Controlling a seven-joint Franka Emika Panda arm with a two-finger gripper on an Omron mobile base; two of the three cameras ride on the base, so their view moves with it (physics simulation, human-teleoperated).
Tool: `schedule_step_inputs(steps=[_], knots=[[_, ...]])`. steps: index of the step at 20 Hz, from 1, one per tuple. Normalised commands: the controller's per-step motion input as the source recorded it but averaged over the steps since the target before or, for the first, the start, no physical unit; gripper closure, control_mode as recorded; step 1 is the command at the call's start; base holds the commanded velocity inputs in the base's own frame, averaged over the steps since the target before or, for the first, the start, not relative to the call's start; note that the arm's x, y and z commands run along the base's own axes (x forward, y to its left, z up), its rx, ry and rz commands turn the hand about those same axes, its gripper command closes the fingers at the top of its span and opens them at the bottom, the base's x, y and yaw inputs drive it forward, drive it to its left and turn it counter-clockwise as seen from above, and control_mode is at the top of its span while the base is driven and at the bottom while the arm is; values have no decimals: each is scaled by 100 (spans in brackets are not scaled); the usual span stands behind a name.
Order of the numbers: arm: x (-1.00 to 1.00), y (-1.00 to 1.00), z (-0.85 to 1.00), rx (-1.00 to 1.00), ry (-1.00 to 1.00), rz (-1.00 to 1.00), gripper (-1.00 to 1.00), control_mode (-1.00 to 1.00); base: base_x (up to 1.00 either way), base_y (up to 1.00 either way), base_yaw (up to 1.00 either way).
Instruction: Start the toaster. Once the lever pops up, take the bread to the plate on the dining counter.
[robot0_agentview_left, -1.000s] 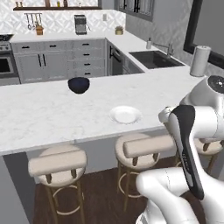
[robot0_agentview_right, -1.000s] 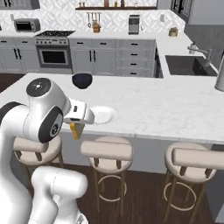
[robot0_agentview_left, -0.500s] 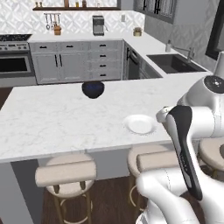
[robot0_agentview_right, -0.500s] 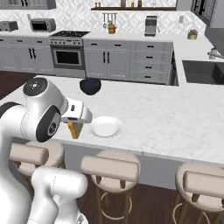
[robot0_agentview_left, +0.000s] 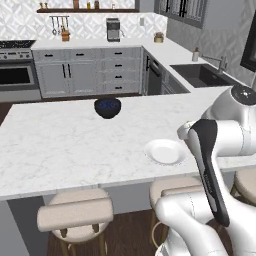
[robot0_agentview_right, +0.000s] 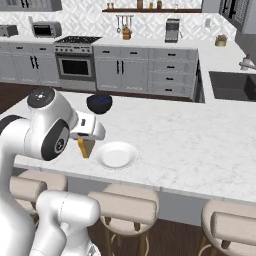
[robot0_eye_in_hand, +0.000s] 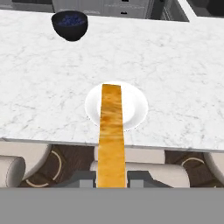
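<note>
The hand (robot0_eye_in_hand: 112, 178) is closed on the bread (robot0_eye_in_hand: 111, 135), held edge-on at frame centre just short of the white plate (robot0_eye_in_hand: 134, 107) on the table (robot0_eye_in_hand: 183, 78).

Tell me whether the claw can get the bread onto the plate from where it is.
Probably yes. The claw holds the bread edge-on over the counter's near edge, the plate lies just ahead, and nothing stands between; the bowl sits well beyond.

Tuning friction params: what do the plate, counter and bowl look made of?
Plate: likely glazed ceramic, plain smooth white.
Dining counter: marble-look stone, white with grey veining.
Bowl: probably glazed ceramic, dark blue, slight sheen.
</note>
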Motion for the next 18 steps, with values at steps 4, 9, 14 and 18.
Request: schedule_step_inputs(steps=[4,9,14,18], knots=[[25,0,0,0,0,1,100,-100,7,0,0],[83,-4,-32,3,3,14,100,-100,0,0,0],[93,-28,-51,15,12,16,100,-100,0,0,0],[99,-31,-38,24,23,6,100,-100,0,0,0]])
